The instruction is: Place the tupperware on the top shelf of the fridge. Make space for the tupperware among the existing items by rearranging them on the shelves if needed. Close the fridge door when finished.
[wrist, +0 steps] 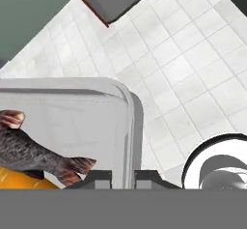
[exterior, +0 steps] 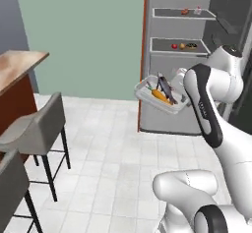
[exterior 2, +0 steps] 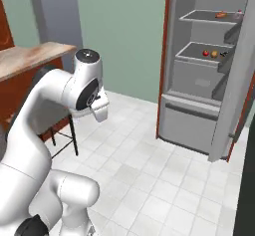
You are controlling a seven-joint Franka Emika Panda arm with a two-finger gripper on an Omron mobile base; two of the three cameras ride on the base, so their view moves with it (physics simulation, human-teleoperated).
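I am finding no brand, label or writing that I can read anywhere in these pictures.

My gripper [wrist: 123, 177] is pinching the wall of the tupperware [exterior: 162, 95], one dark tip on each side of the clear rim, so the jaws are standing narrow on it. In the hand view the container's corner is curving up at about 12 o'clock from my fingertips, and the grey fish piece [wrist: 34, 150] is lying at about 9 o'clock, with the orange piece [wrist: 21, 180] under it, cut off by the bottom edge.

In the left base view I am holding the tupperware in the air, tilted, in front of the fridge [exterior: 177, 55], at about 7 o'clock from the lower shelf; my own forearm is covering the hand there, so the grip itself is hidden. The fridge door [exterior 2: 234, 80] is standing open; the right base view is showing its edge and inner rails at 3 o'clock, while the left base view is giving me only a dark strip of it.

The top shelf [exterior 2: 206, 17] is carrying a small orange-brown item [exterior 2: 220, 15] and a small white-and-red item [exterior 2: 239, 13], both too small to name. The lower shelf [exterior: 177, 45] is carrying a red tomato [exterior: 174, 45], a brown roundish piece [exterior: 182, 45] and a dark doughnut [exterior: 191, 45] in a row, just beside one another. In the right base view my elbow is hiding the tupperware.

A grey stool [exterior: 37, 129] is standing at 9 o'clock by a wooden counter [exterior: 19, 65].
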